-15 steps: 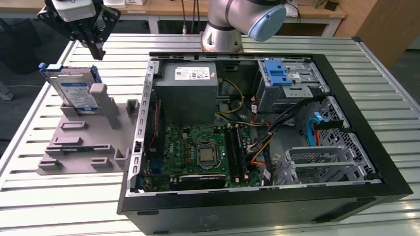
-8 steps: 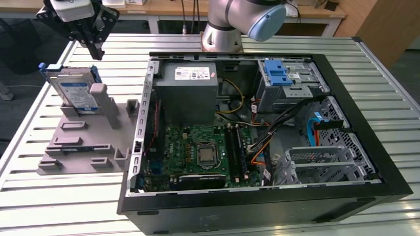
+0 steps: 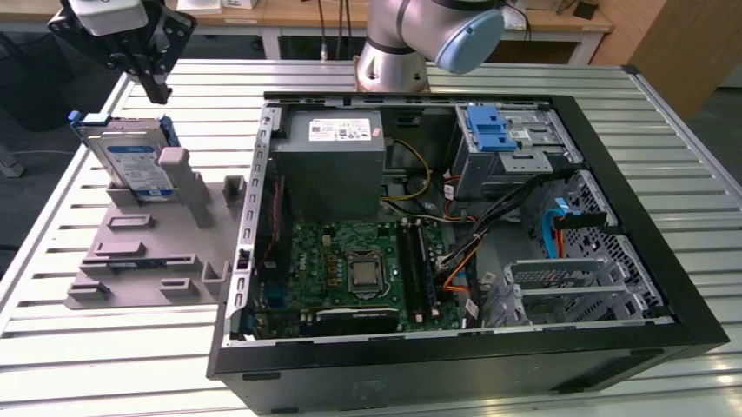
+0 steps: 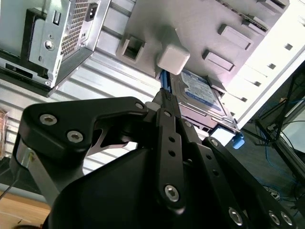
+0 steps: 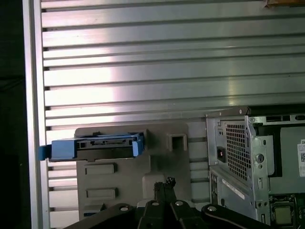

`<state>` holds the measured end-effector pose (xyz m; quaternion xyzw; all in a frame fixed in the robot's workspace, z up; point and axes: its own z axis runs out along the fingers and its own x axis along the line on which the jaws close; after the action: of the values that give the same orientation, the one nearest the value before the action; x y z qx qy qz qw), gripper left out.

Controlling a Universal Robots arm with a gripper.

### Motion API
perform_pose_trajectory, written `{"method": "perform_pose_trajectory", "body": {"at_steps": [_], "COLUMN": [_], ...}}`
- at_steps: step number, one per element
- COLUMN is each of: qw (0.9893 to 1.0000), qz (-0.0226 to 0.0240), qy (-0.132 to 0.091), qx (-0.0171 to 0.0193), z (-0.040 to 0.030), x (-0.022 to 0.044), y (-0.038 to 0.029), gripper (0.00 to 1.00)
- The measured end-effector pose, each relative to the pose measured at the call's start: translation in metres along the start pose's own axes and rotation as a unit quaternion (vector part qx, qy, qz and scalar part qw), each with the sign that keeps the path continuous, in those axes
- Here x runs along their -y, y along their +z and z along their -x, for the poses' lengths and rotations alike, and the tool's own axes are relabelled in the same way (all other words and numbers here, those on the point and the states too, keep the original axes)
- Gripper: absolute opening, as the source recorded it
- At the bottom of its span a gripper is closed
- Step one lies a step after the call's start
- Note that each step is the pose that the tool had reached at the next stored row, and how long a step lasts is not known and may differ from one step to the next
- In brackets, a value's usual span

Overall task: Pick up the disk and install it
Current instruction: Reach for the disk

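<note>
The disk (image 3: pixel 128 161) is a silver hard drive with a white-and-blue label in a blue rail frame. It stands on edge in a grey holder (image 3: pixel 139 252) on the table, at the exterior view's left. Both wrist views show it too: the disk (image 4: pixel 200 93) beside a grey post, and the disk (image 5: pixel 102 147) edge-on with its blue rail. My gripper (image 3: pixel 155 89) hangs above and a little behind the disk, apart from it. Its fingertips (image 5: pixel 165 183) sit together, shut on nothing, as the second wrist view of the gripper (image 4: pixel 164 98) also shows.
An open black computer case (image 3: pixel 649 287) lies on the slatted metal table (image 3: pixel 69 347), with a grey power supply (image 3: pixel 336 165), a green motherboard (image 3: pixel 360 269) and a drive bay with a blue latch (image 3: pixel 493 130). The arm's base (image 3: pixel 394 61) stands behind the case.
</note>
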<state>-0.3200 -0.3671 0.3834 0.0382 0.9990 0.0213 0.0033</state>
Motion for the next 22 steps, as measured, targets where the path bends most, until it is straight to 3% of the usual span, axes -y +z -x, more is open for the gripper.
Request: {"method": "perform_pose_trajectory", "body": {"at_steps": [9, 22], "qw": [1.0, 1.0], "qz": [-0.0001, -0.0003], "qy": [0.0, 0.0], "qx": [-0.0012, -0.0019], "z": [-0.0266, -0.0738], "x": [-0.0079, -0.0149], "y": [0.0026, 0.0086], "gripper": [0.11, 0.11]}}
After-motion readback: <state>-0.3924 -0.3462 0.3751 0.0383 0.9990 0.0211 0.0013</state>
